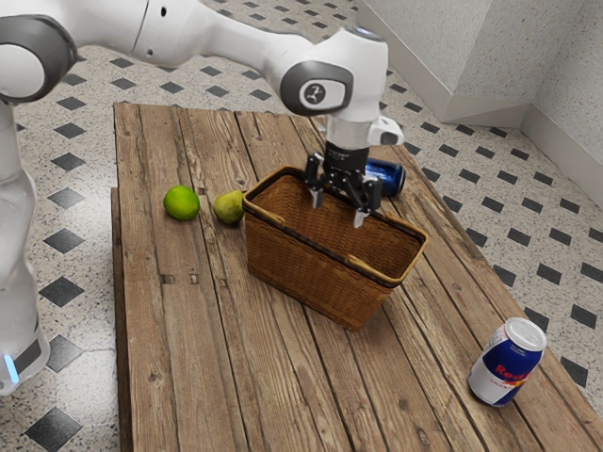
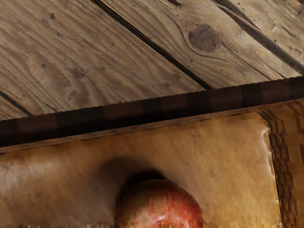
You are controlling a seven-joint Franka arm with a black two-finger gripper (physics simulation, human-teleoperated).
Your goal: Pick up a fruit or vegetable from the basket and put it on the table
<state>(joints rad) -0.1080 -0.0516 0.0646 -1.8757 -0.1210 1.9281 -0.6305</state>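
My gripper (image 1: 339, 207) is over the wicker basket (image 1: 316, 282) in the exterior view, its two fingertips standing wide apart at about rim height, with nothing visible between them. In the wrist view a red and yellowish apple (image 2: 160, 206) lies on the floor of the basket (image 2: 228, 156), below my hand. The basket's near wall hides the apple in the exterior view. The wooden table (image 1: 273, 395) carries the basket.
A green lime (image 1: 181, 202) and a yellow-green pear (image 1: 229, 207) sit on the table at the exterior view's left of the basket. A blue can (image 1: 388, 177) lies behind the basket. A Red Bull can (image 1: 508, 363) stands near the exterior view's right.
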